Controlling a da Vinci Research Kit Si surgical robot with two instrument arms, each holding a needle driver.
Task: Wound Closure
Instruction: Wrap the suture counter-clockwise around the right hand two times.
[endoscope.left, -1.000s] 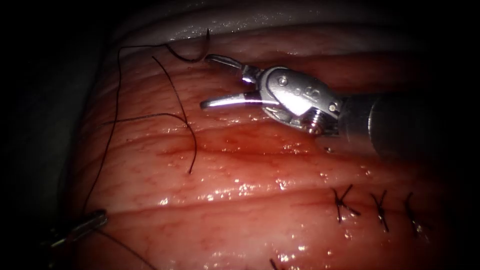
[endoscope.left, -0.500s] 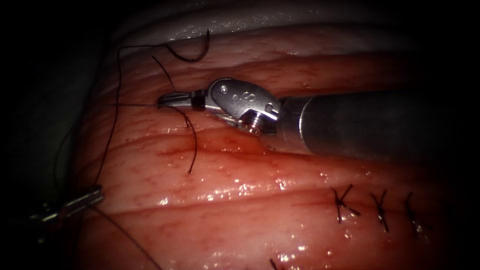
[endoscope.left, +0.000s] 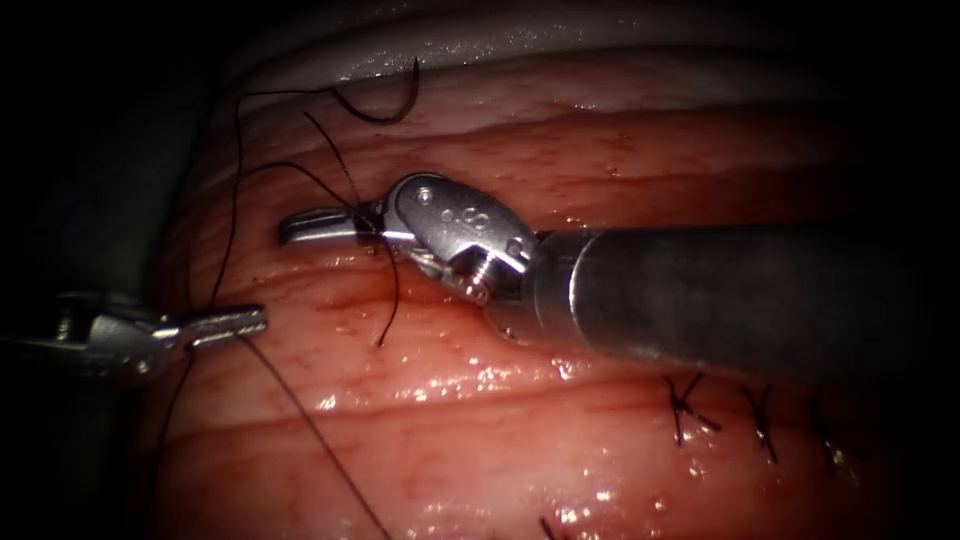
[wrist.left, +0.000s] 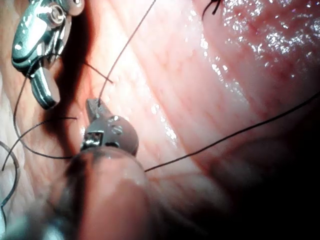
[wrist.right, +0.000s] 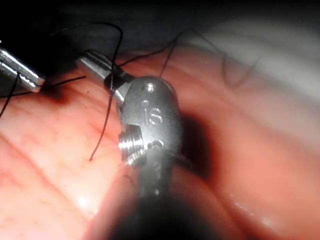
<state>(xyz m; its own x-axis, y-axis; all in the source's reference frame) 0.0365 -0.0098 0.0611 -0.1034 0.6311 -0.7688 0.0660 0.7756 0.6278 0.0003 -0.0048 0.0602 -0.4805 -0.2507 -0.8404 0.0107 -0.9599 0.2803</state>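
With 3 stitches (endoscope.left: 760, 420) tied, the needle (endoscope.left: 385, 105) lies free on the tissue (endoscope.left: 560, 440) while only the left (endoscope.left: 235, 322) tool clamps thread (endoscope.left: 232, 200).

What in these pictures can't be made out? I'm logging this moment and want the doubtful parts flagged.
- Endoscope view: where the thread runs past the left tool; dark picture edge swallows it.
- Endoscope view: the needle's thread end, lying on the tissue rim; too fine against the shadow.
- Right wrist view: the thread under the right tool; the jaws cover it.
- Endoscope view: the rightmost stitch; lost in shadow.
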